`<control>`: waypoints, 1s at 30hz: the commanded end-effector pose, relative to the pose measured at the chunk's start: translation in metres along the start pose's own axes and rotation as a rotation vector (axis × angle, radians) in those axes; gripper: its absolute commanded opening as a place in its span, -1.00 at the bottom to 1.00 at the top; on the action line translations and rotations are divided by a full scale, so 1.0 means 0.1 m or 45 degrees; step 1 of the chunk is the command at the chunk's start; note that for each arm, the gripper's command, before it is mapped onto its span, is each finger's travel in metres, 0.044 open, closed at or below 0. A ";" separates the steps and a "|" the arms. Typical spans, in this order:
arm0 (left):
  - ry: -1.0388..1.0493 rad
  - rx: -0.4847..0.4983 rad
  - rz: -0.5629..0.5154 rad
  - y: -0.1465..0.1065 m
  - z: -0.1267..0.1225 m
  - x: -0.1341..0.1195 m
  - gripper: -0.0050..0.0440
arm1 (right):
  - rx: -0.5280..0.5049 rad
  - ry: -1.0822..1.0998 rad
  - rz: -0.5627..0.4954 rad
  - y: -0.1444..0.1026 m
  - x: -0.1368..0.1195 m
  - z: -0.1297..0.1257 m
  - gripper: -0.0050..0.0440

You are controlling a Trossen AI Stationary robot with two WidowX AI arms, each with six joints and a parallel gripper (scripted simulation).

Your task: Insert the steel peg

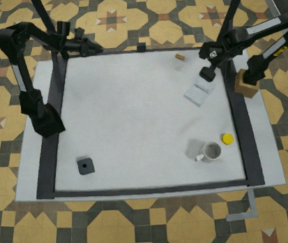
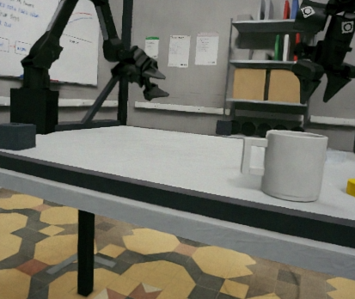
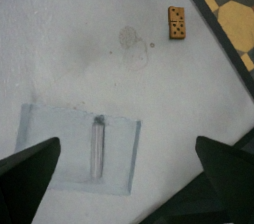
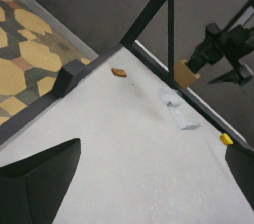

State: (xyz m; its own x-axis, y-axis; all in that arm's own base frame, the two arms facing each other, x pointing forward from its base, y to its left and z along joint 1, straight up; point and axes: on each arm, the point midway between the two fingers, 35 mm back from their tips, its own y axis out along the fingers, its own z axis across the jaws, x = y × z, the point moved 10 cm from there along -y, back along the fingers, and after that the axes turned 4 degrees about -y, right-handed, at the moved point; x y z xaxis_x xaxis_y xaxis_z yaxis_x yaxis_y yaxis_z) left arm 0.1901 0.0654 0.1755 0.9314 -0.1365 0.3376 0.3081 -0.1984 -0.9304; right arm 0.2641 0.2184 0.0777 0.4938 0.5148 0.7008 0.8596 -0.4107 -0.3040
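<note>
The steel peg [image 3: 97, 152] lies flat on a pale grey pad [image 3: 78, 150] at the table's back right, seen in the left wrist view. The pad also shows in the top view [image 1: 199, 92]. My left gripper [image 1: 208, 75] hovers above the pad, open and empty, its fingers spread wide to either side of the peg. The dark block [image 1: 85, 165] with its round hole facing up sits at the front left of the table. My right gripper [image 1: 93, 49] is open and empty, raised over the back left corner, far from both the block and the peg.
A white mug [image 1: 212, 151] and a yellow disc [image 1: 227, 138] stand at the front right. An orange domino [image 1: 180, 56] lies near the back edge. A brown box [image 1: 247, 84] sits on the right border by the left arm. A small dark cube [image 1: 141, 47] sits at the back edge.
</note>
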 end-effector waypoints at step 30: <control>-0.550 0.045 0.057 0.13 0.03 -0.02 -0.06 | 0.097 0.187 0.119 0.67 0.25 -0.48 1.00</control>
State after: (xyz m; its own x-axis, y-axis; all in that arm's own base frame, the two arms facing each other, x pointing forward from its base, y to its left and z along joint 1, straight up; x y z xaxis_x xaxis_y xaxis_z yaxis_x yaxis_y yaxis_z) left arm 0.1910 0.0668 0.1664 0.9569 0.1386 0.2552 0.2781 -0.1841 -0.9427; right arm 0.3025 0.1847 0.0892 0.5467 0.4216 0.7235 0.8272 -0.4058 -0.3887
